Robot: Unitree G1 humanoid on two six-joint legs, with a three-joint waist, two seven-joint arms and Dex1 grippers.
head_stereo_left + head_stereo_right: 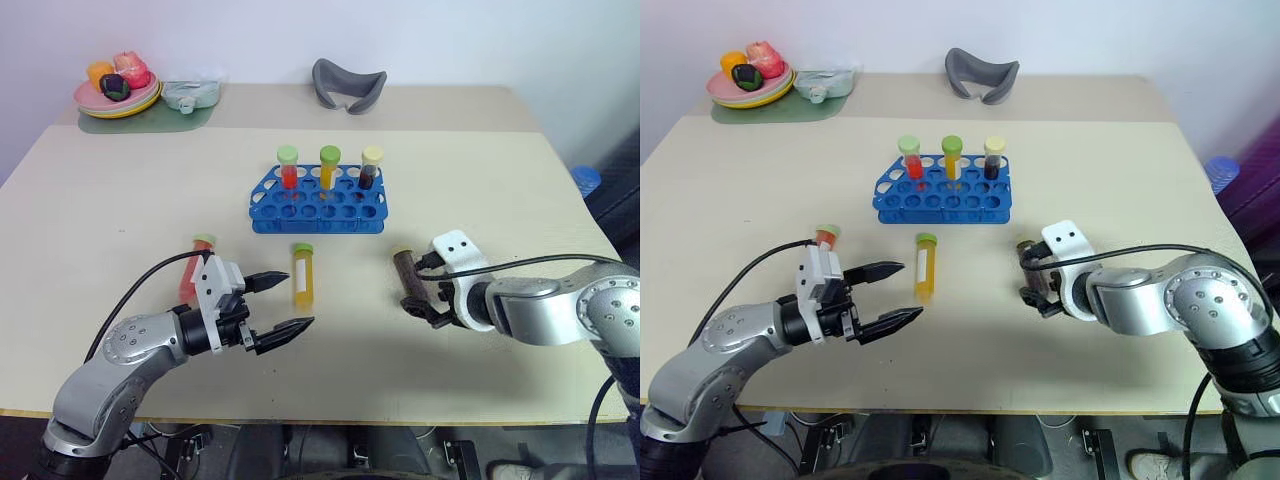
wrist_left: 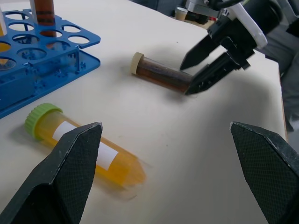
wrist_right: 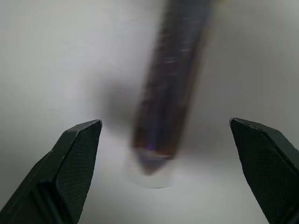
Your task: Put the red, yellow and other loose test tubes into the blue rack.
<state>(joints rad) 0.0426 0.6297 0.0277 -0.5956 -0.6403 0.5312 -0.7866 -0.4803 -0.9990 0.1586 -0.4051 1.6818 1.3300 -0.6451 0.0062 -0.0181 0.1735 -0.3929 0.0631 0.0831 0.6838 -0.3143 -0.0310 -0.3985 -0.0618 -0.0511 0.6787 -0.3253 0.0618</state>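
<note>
The blue rack (image 1: 318, 200) stands mid-table with three capped tubes upright in its back row. Three loose test tubes lie in front of it. The red one (image 1: 193, 268) is partly hidden behind my left gripper. The yellow one (image 1: 303, 276) has a green cap and lies just beyond my left gripper (image 1: 298, 300), which is open and empty. The dark brown one (image 1: 406, 274) lies to the right. My right gripper (image 1: 425, 310) is open, tilted down, with its fingers on either side of that tube's near end (image 3: 170, 88), not closed on it.
At the back left a plate of toy food (image 1: 118, 95) sits on a green mat beside a pale container (image 1: 190, 96). A grey curved object (image 1: 348, 85) lies at the back centre. The table's right edge is near my right arm.
</note>
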